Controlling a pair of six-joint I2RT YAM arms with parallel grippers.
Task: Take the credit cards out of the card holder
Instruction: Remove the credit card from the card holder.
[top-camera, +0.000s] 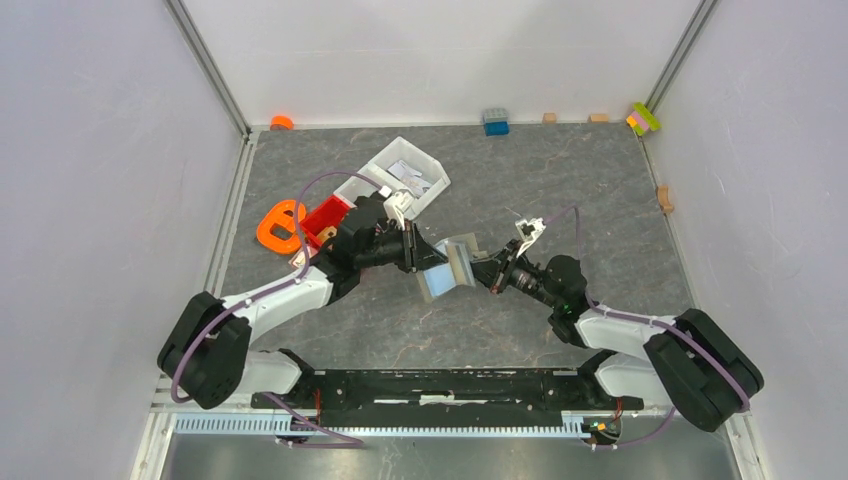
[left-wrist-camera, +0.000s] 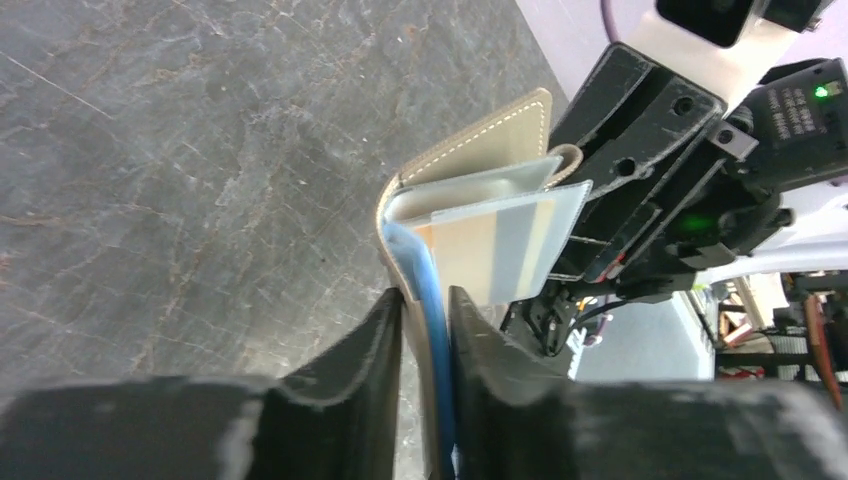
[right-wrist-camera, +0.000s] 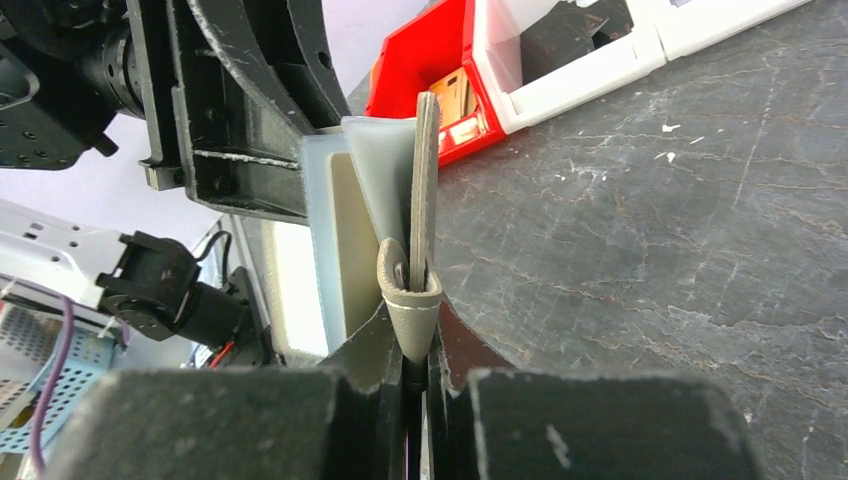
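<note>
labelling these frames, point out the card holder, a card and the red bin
card holder (right-wrist-camera: 409, 300): right wrist view, on its fold
card (left-wrist-camera: 515, 250): left wrist view, on its striped face
red bin (right-wrist-camera: 420, 70): right wrist view, on its side wall

red bin (top-camera: 325, 217) by left gripper (left-wrist-camera: 425, 300), bare tabletop (top-camera: 400, 340)

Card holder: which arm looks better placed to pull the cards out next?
Probably left: the left claw straddles the card holder's cover, while the right claw is shut on the holder's fold, steadying it.
</note>
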